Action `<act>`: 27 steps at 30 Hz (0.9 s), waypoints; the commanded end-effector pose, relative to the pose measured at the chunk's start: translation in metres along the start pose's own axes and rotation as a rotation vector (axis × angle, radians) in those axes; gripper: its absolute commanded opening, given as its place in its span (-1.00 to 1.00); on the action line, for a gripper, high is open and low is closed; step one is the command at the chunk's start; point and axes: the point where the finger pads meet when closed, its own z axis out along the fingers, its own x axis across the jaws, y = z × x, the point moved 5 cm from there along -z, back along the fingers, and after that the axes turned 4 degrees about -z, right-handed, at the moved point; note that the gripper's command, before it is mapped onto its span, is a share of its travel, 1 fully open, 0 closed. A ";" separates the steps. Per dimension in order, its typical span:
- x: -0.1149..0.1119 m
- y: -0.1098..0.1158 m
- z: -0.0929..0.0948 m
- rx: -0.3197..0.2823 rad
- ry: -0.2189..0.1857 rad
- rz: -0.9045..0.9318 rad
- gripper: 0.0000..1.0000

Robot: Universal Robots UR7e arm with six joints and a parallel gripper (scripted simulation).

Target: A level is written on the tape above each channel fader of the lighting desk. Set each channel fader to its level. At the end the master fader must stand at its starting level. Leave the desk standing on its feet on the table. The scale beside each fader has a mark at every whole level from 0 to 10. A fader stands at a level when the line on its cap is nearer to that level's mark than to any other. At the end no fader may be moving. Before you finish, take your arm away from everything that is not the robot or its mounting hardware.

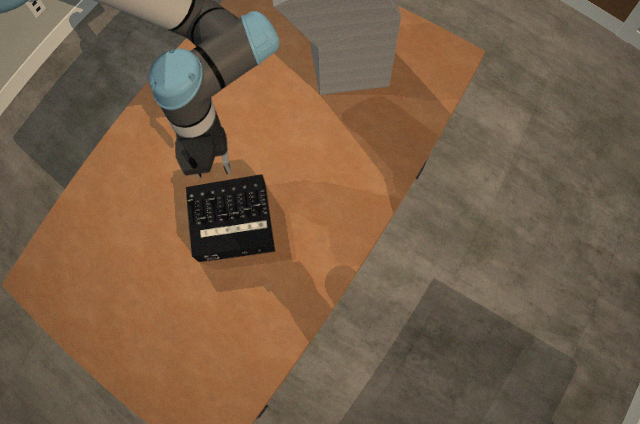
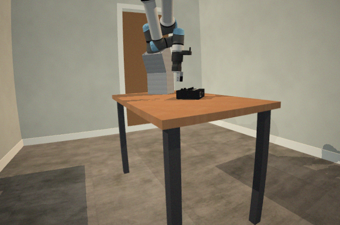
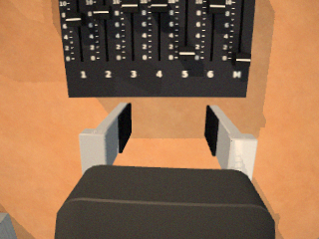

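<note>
The black lighting desk (image 1: 232,247) (image 2: 187,94) (image 3: 150,90) stands flat on the table. Its tape (image 1: 225,230) is too small to read in the top view and out of the wrist view. In the wrist view, fader 1's cap (image 3: 73,19) stands near 7 and fader 2's cap (image 3: 101,12) between 8 and 9. The caps of fader 3 (image 3: 130,6), fader 4 (image 3: 159,6) and fader 6 (image 3: 217,6) are near 9. Fader 5's cap (image 3: 186,53) is near 1, the master's cap (image 3: 242,59) near 0. My gripper (image 1: 214,173) (image 2: 178,80) (image 3: 167,119) is open and empty, above and just beyond the desk's numbered edge.
The orange-brown table top (image 1: 129,305) (image 2: 219,107) (image 3: 35,149) surrounds the desk. The arm's grey pedestal (image 1: 356,52) (image 2: 156,82) stands behind the gripper at the table's far end. The desk's tape side is cut off at the top of the wrist view.
</note>
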 end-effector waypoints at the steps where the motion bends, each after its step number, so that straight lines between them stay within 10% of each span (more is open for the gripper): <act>1: 0.000 0.000 0.000 0.001 0.001 0.000 1.00; 27: 0.001 -0.009 -0.007 0.012 -0.002 -0.104 1.00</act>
